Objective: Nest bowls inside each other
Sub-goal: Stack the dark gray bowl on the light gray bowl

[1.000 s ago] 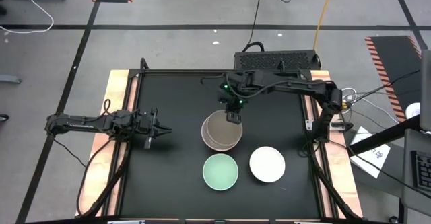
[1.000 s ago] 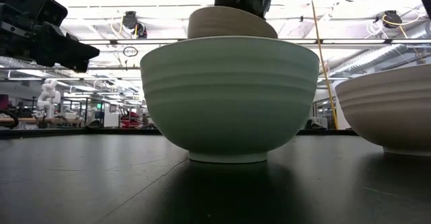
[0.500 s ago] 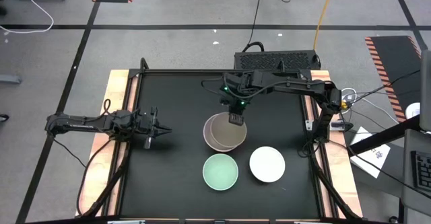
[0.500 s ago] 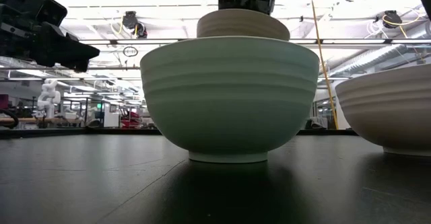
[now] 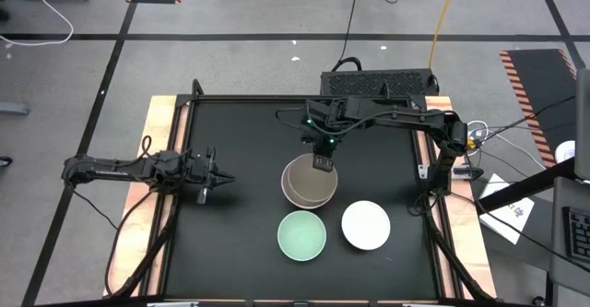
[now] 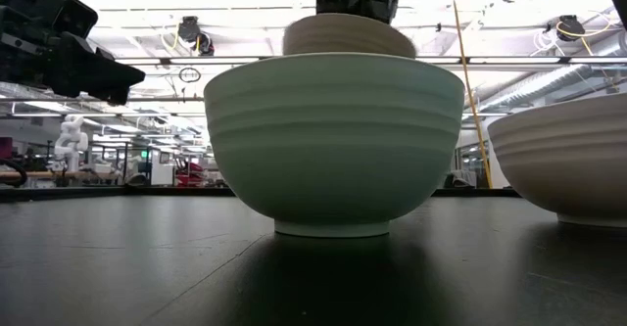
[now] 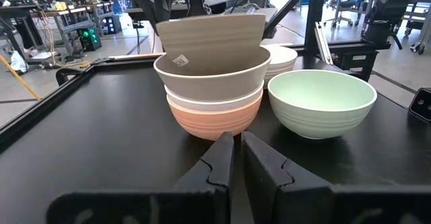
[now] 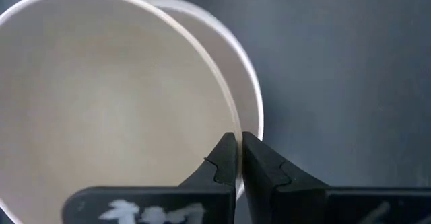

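The right end effector (image 5: 322, 162) pinches the rim of a beige-grey bowl (image 7: 212, 37) at its 12 o'clock edge, holding it tilted above the stack (image 7: 214, 99) at the table's (image 5: 235, 141) centre, evidently to seat it inside. Beneath it sit smooth ribbed taupe, white and salmon bowls. Mint green bowl (image 5: 301, 235) and white bowl (image 5: 366, 225) wait at 6 o'clock. The left end effector (image 5: 218, 179), closed and empty, rests at 9 o'clock.

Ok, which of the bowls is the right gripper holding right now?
The light beige-grey bowl, tilted above the stack. The right gripper pinches its rim; the mint green bowl and lone white bowl sit untouched on the table.
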`<state>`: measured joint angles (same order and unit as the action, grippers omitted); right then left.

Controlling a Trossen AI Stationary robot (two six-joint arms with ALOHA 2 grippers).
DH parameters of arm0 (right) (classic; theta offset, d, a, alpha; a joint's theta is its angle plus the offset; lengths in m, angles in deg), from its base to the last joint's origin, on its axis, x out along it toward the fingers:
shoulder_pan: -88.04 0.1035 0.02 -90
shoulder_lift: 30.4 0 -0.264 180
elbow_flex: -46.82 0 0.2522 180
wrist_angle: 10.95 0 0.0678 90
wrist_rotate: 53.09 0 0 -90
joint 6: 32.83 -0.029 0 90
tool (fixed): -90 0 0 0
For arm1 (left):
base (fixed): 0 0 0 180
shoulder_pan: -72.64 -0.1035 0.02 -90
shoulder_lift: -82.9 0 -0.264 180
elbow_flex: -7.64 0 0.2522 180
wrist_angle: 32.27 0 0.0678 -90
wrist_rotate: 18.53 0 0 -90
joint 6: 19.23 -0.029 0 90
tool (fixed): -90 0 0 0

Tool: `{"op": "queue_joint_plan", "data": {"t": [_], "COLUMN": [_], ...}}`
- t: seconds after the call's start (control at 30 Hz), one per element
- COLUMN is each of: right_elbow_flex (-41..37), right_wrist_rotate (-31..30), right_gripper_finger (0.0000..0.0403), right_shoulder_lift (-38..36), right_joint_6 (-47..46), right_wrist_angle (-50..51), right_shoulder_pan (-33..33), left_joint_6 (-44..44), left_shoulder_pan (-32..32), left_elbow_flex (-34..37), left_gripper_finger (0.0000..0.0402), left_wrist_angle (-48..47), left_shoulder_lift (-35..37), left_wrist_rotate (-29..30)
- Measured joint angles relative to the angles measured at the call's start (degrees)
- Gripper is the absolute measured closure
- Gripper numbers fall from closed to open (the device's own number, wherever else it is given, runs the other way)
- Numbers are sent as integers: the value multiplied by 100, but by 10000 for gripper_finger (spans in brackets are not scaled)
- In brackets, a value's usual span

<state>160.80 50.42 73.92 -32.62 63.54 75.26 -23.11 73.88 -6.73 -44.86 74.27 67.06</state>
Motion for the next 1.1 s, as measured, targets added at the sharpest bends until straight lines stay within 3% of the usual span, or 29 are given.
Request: {"op": "queue_joint_plan", "data": {"t": [0.2,0.77,1.1], "right_elbow_flex": [0,27,538], "right_wrist_rotate": [27,123,-79], "right_gripper_finger": [402,402,400], "right_shoulder_lift": [69,767,791], "right_joint_6": [176,258,210], "right_wrist_angle": [-259,253,335], "right_shoulder_pan": [-1,-70,33], "left_joint_6": [7,-33,-46], "left_shoulder_pan": [2,0,0], "left_elbow_flex": [0,0,0], "left_gripper_finger": [371,371,371], "left_wrist_angle": [0,-13,-13], "left_shoulder_lift": [2,0,-3], "left_wrist_rotate": [0,46,46]}}
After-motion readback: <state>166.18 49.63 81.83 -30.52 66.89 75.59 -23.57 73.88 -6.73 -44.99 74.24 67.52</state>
